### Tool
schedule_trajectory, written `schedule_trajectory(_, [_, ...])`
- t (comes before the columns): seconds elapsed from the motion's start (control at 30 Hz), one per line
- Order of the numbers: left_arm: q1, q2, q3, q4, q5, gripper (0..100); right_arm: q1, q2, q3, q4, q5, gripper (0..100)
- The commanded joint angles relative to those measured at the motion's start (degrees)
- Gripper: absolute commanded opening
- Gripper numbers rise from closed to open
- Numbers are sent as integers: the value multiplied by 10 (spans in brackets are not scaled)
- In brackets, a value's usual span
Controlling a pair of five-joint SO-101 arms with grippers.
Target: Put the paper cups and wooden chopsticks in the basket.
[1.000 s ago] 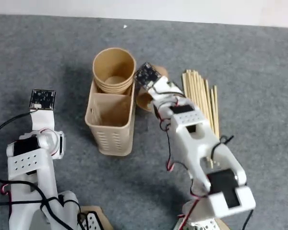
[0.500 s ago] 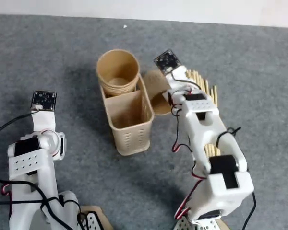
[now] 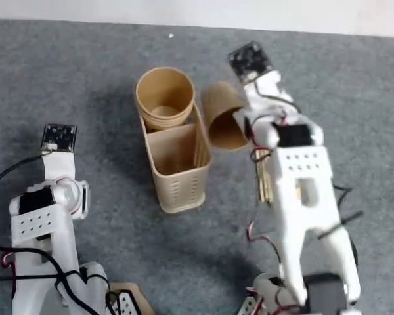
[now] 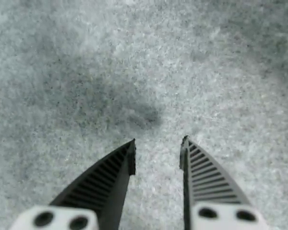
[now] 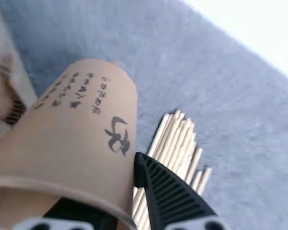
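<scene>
Gripping a tilted paper cup [image 3: 222,123] by its rim just beside the basket [image 3: 178,190], the right tool [image 5: 113,191] should, in my judgement, upright it squarely over the stacked cups [image 3: 164,98] in the far compartment before releasing; left tool [image 4: 157,146] hangs parted above the tabletop [image 4: 134,57].

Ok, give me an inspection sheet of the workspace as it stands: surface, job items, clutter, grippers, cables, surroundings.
Surface: grey mat, carpet-like.
Basket: upright, two compartments. The far one holds the stacked paper cups; nothing seen in the near one.
Loose paper cup: tilted, beside the basket, off the mat.
Chopsticks: bundle lying on the mat, partly under the right arm.
Clutter: nothing seen.
Left gripper: fingers open over bare mat.
Right gripper: shut on the paper cup's rim.
Cables: black cable by the left arm; red and black wires along the right arm.
Surroundings: pale wall beyond the mat.
</scene>
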Motion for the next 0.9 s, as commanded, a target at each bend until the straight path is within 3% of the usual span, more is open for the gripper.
schedule_trajectory(0.0, [7,-10,-2,-15,5,182,-12,-74,-145,117,-43,6])
schedule_trajectory(0.27, [28,-11,9,-15,5,182,-131,-29,-506,313,-170,6])
schedule_trajectory(0.57, [29,-11,9,-15,5,182,-170,154,-620,473,-199,6])
schedule_trajectory(0.87, [29,-11,9,-15,5,182,-167,228,-657,475,-199,6])
